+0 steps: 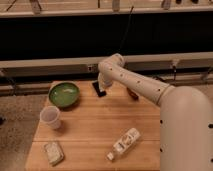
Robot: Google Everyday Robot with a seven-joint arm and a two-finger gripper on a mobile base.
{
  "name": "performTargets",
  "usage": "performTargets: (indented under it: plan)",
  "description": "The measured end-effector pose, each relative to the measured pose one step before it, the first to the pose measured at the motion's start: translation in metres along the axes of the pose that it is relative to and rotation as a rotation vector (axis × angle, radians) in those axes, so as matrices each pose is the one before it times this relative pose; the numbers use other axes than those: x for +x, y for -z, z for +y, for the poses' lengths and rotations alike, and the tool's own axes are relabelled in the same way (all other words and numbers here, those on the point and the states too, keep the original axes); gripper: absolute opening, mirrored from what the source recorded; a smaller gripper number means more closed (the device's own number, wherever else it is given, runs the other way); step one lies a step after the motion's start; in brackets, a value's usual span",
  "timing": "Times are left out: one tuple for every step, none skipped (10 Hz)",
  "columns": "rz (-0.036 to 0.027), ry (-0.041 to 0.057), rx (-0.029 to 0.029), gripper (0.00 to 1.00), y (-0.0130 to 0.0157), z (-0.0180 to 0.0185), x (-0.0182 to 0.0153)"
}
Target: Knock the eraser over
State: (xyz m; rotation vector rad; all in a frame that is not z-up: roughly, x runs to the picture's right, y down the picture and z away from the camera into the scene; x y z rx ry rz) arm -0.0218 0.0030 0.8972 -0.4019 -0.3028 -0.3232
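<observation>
The eraser [98,89] is a small black block at the back middle of the wooden table [95,130], just right of the green bowl [64,95]. It leans, with its top tipped to the left. My gripper [103,84] is at the end of the white arm, right against the eraser's right side and partly covering it. The arm reaches in from the right.
A white cup [51,117] stands in front of the bowl. A white wrapped packet [53,152] lies at the front left. A clear bottle [125,143] lies on its side at the front right. A small reddish-brown object [132,94] sits behind the arm.
</observation>
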Motion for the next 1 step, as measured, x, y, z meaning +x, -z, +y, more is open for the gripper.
performTargets:
  plan:
    - [0.00098, 0.01067, 0.00232, 0.00, -0.00078, -0.00212, -0.00016]
